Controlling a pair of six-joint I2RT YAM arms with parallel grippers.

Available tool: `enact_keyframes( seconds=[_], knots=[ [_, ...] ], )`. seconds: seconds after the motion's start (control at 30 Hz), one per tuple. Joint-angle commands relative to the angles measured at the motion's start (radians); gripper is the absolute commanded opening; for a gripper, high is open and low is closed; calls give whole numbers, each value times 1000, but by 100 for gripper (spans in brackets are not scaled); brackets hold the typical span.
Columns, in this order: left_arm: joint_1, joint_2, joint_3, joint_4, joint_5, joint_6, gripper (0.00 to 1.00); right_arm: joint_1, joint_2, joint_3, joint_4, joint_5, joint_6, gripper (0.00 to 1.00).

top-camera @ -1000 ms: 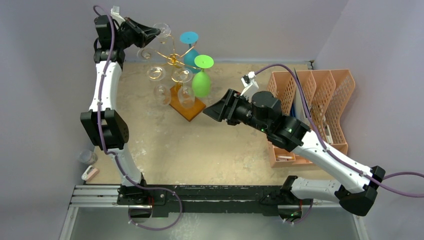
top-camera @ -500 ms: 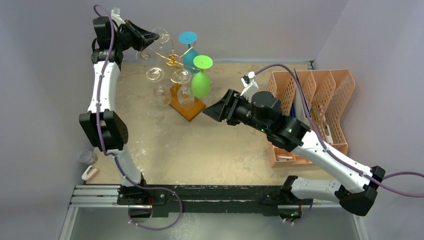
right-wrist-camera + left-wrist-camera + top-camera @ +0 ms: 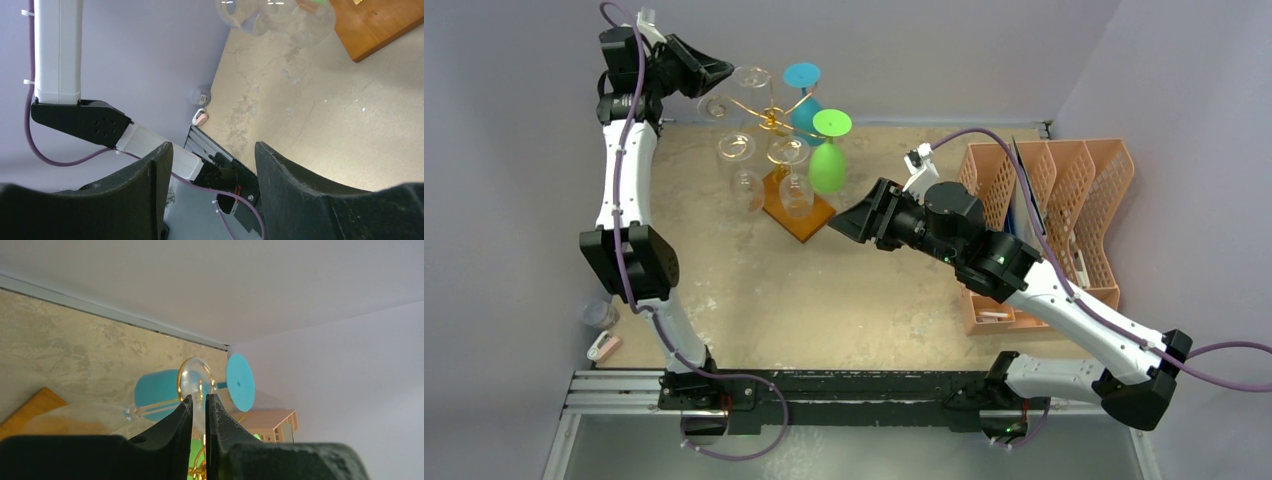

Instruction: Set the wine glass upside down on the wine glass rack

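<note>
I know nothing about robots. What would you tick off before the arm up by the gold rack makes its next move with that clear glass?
1. Grip released: the left hand has its fingers almost together and empty, just clear of the foot of the wine glass. Ok.
2. Glass upside down: its bowl and foot run the same way as the hanging teal glass. Ok.
3. Foot seated on a gold arm of the wine glass rack: gold wire shows through the foot, but contact is unclear. Cannot tell.
4. Room beside the teal glass: the two feet sit apart in the top view. Ok.
5. Right hand: open, empty and away from the hanging glasses. Ok.
</note>
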State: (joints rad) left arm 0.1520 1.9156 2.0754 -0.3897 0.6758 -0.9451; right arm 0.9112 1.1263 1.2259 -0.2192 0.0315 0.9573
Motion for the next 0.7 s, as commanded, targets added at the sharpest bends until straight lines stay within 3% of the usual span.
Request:
enact_keyframes(
  seconds=[0.0, 0.3, 0.53, 0.67],
  knots=[
    [11, -8, 74, -2, -8, 31, 13, -1, 1, 6, 41, -5, 10, 63],
    [17, -33, 120, -105, -108, 117, 18, -1, -10, 4, 28, 11, 8, 63],
    [26, -162, 103, -220, -258, 316, 39, -1, -58, 5, -59, 80, -62, 68],
    [26, -322, -48, -243, -370, 395, 50, -1, -87, 35, -155, 207, -182, 73]
  ],
)
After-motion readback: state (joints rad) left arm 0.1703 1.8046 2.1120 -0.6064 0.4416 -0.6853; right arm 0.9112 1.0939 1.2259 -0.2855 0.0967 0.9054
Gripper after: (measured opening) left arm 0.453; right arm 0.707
